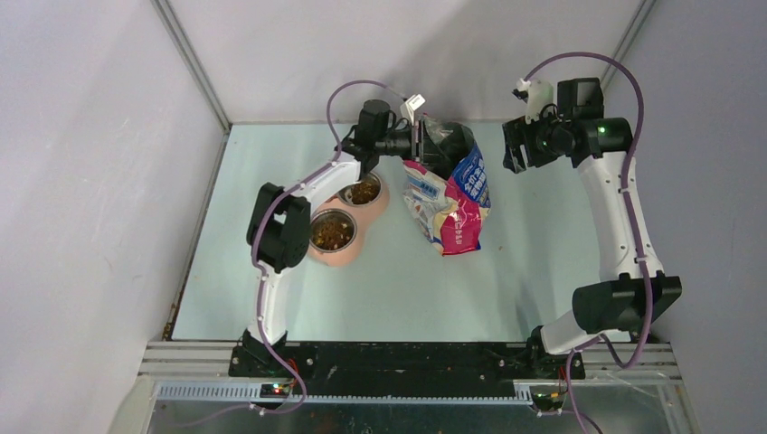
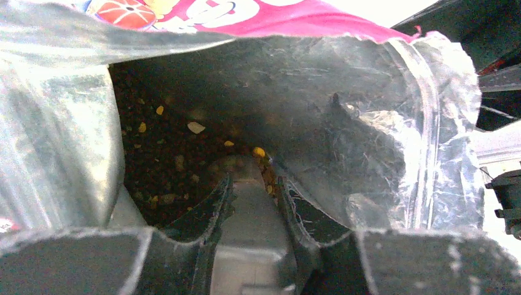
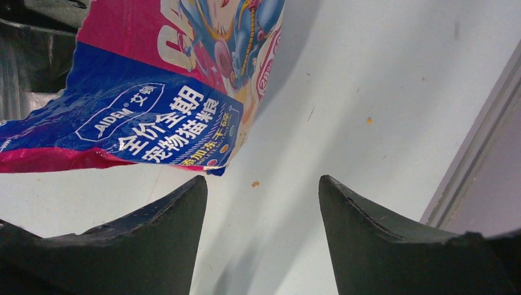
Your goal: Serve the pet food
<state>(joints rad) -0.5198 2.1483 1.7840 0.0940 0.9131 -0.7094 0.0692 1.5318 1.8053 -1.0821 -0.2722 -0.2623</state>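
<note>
Many tiny dark-brown kibble pellets [image 2: 161, 161]

pet food [image 2: 166, 166]: dark-brown kibble, few yellow bits, heap inside open bag [image 2: 368, 74]; more in both bowls [image 1: 313, 231].

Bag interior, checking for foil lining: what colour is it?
Crinkled silver bag interior, best in the left wrist view.

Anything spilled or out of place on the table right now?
Only small stuff: two tiny orange crumbs lie loose on the pale table, just past the corner of the pink-and-blue printed food bag. Nothing else looks wrong.
</note>
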